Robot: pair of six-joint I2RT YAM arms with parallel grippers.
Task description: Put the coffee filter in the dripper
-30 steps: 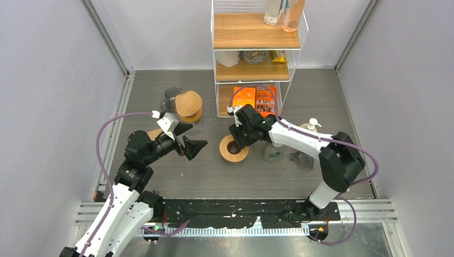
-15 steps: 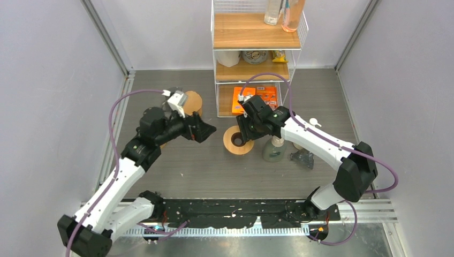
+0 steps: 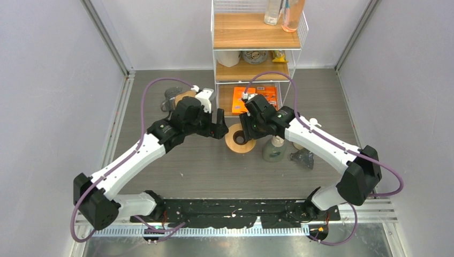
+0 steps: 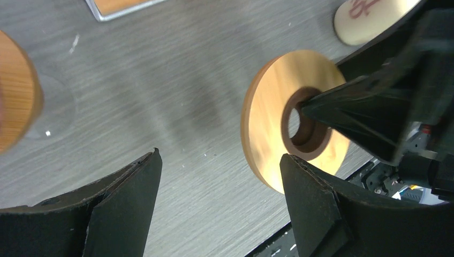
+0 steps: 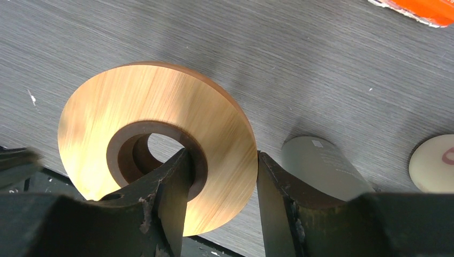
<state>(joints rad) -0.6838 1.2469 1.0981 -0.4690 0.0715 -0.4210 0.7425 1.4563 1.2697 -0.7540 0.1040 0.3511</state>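
From the top view, the dripper (image 3: 231, 142), a flat wooden ring with a dark hole, is seen mid-tabletop (image 3: 203, 166), pinched by the right hand (image 3: 247, 136). The left hand (image 3: 222, 127) is moving in toward it from the left, fingers spread, nothing in it. What looks like the brown coffee filter (image 3: 183, 96) is half hidden behind the left wrist at the back left, apart from the dripper and not in it. A wire shelf rack (image 3: 257, 48) stands at the back with an orange packet (image 3: 256, 99) on its lowest level, and a pump bottle (image 3: 274, 150) is found just right of the dripper.

In the left wrist view, the left hand (image 4: 219, 158) is wide open, with only bare tabletop (image 4: 160, 80) between the fingers. The dripper (image 4: 265, 123) is seen tilted, and one of the right hand's fingers (image 4: 353, 101) is poked into its hole. A blurry brown shape (image 4: 16, 91) is cut off at the left edge; what it is can't really be told. A cream disc (image 4: 369, 16) is clipped by the top right corner.

In the right wrist view, the right hand (image 5: 222, 156) is clenched on the dripper (image 5: 134, 107): one finger is inside the hole, the other outside the rim, with the ring's wood squeezed between. The ring is held at a tilt, and a shadow is cast on the tabletop (image 5: 321, 69) behind it. A grey bottle (image 5: 321, 166) lies just right of the outer finger, and the cream disc (image 5: 433, 160) is seen further right.
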